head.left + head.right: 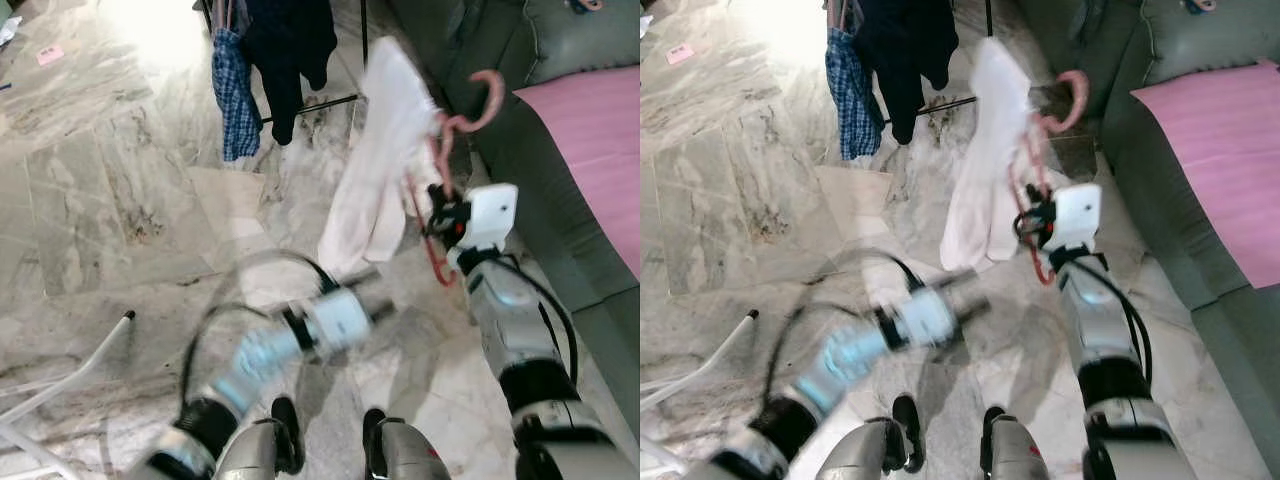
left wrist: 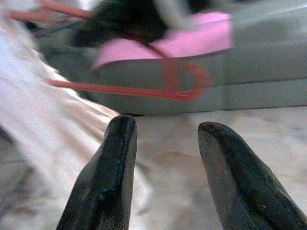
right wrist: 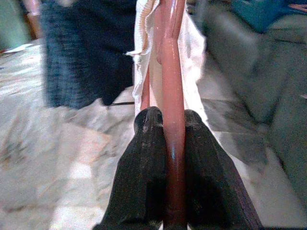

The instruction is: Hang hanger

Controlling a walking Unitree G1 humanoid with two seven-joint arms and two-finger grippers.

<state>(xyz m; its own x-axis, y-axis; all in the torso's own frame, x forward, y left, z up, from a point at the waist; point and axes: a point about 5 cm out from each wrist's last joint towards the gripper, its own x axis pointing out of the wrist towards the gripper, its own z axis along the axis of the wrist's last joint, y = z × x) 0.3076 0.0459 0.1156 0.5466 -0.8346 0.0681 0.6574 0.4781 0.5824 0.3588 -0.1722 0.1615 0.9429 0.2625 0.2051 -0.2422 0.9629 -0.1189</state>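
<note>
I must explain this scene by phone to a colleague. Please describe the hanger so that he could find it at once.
Start at the grey sofa with the pink sheet on the robot's right. Just in front of it, the right gripper is shut on a pink-red plastic hanger held above the marble floor. A white cloth hangs on it, unlike the dark and checked clothes on the rack behind.

Glossy marble floor [image 1: 120, 200] beside a grey sofa [image 1: 560, 220].

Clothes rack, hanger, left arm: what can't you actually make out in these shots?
- Clothes rack: its rail is cut off by the head views' top edge.
- Hanger: the white cloth covers its far arm.
- Left gripper: motion blur hides its fingers in the head views.
</note>
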